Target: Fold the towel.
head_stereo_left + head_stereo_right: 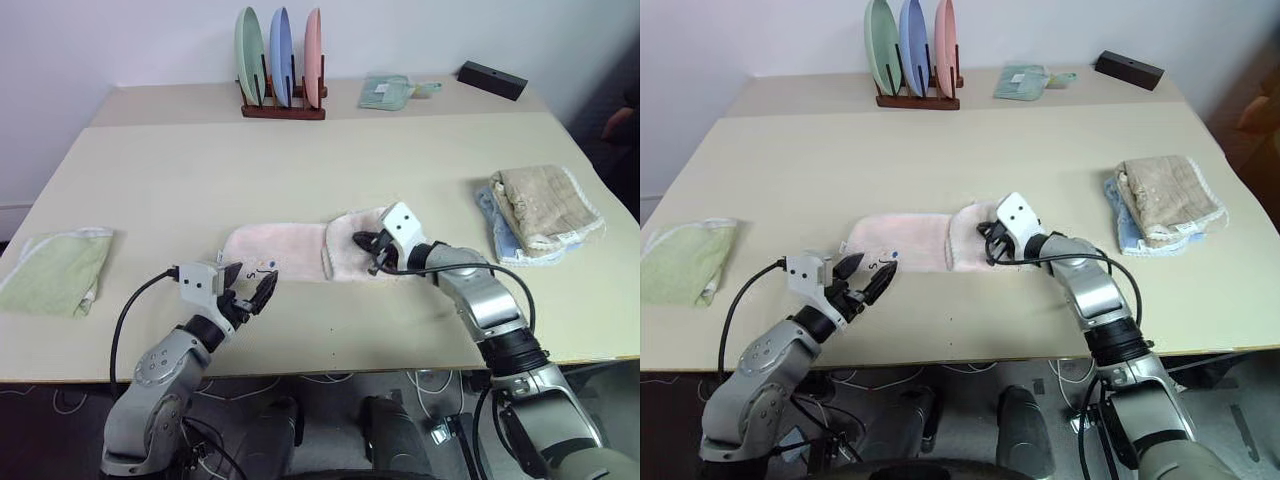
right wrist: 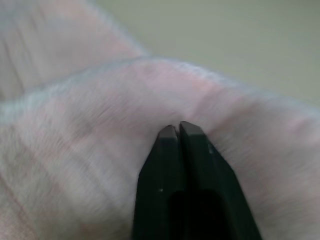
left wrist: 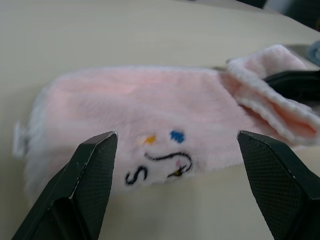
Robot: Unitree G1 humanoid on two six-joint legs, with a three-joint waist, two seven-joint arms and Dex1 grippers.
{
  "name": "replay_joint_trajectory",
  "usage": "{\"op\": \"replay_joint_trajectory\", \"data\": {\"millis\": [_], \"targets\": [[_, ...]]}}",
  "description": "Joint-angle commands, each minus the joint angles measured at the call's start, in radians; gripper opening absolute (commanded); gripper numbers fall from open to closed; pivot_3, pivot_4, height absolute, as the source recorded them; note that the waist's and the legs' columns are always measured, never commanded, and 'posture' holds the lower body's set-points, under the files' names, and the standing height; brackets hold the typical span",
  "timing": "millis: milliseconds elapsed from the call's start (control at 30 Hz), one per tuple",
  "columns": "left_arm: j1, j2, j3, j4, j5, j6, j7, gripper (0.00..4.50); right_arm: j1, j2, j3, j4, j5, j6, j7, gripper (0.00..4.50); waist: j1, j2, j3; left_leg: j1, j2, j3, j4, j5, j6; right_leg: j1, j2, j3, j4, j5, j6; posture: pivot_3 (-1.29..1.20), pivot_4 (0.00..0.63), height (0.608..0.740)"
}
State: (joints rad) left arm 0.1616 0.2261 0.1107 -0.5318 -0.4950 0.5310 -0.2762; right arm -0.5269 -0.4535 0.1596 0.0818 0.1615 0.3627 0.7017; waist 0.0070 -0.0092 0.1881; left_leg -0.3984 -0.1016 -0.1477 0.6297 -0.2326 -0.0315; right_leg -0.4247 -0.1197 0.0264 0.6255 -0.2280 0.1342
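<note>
At the far left edge of the table (image 1: pixel 300 160) lay a folded green towel (image 1: pixel 55 270), which was not ours to handle. Next along, our left gripper (image 1: pixel 252 290) hovered just in front of the near left corner of the pink towel (image 1: pixel 285 250), its fingers (image 3: pixel 95 165) spread wide and holding nothing, with the dark printed mark (image 3: pixel 160 165) between them in the wrist view. The pink towel lay near the table's front middle, a long strip with its right end already turned up and over. There our right gripper (image 1: pixel 372 243) rested on that raised flap, its fingers (image 2: pixel 177 137) pressed together; whether any cloth was pinched between them we could not tell. Further right sat a beige towel (image 1: pixel 545 205) on a blue cloth.

We judged the fold half begun: the right end doubled over, the left still flat. Next, the left gripper would need to close on its corner and carry it across, keeping the edges lined up.
</note>
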Motion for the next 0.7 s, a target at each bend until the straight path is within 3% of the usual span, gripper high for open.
{"op": "replay_joint_trajectory", "data": {"millis": [33,200,400,667,700], "targets": [[0.028,-0.049,0.061,-0.066,-0.126,0.073,0.061,4.50,-0.044,-0.046,-0.049,-0.148,0.068,-0.017,0.095,1.87,0.000,0.000,0.000,0.000,0.000,0.000,0.000,0.000,0.000,0.000,0.000,0.000,0.000,0.000,0.000,0.00,0.150,0.740],[0.042,-0.144,0.127,-0.083,-0.319,0.211,0.210,4.50,-0.049,-0.113,-0.013,-0.271,0.092,-0.016,0.216,4.41,0.002,-0.001,0.000,0.000,0.001,0.000,0.000,0.000,0.000,0.000,0.000,0.000,-0.001,0.000,0.000,0.00,0.150,0.740],[-0.052,-0.288,0.242,0.004,-0.593,0.273,0.514,4.50,-0.031,-0.102,0.023,-0.306,0.080,-0.037,0.231,4.46,0.009,-0.001,0.000,0.000,0.001,0.000,0.001,0.000,0.000,0.001,0.000,0.000,-0.001,0.000,0.000,0.00,0.150,0.740],[-0.225,-0.307,0.285,0.169,-0.645,0.196,0.690,4.50,-0.003,-0.091,0.058,-0.339,0.054,-0.051,0.216,4.46,0.007,-0.001,-0.001,0.003,0.000,0.000,0.001,0.000,0.000,0.004,0.000,0.000,-0.001,0.000,0.000,0.00,0.150,0.740],[-0.240,-0.305,0.281,0.181,-0.652,0.193,0.694,4.25,-0.002,-0.090,0.060,-0.344,0.052,-0.050,0.215,4.49,0.007,-0.001,-0.001,0.004,0.000,0.000,0.001,0.000,0.000,0.005,0.000,0.000,-0.001,0.000,0.000,0.00,0.150,0.740]]}}
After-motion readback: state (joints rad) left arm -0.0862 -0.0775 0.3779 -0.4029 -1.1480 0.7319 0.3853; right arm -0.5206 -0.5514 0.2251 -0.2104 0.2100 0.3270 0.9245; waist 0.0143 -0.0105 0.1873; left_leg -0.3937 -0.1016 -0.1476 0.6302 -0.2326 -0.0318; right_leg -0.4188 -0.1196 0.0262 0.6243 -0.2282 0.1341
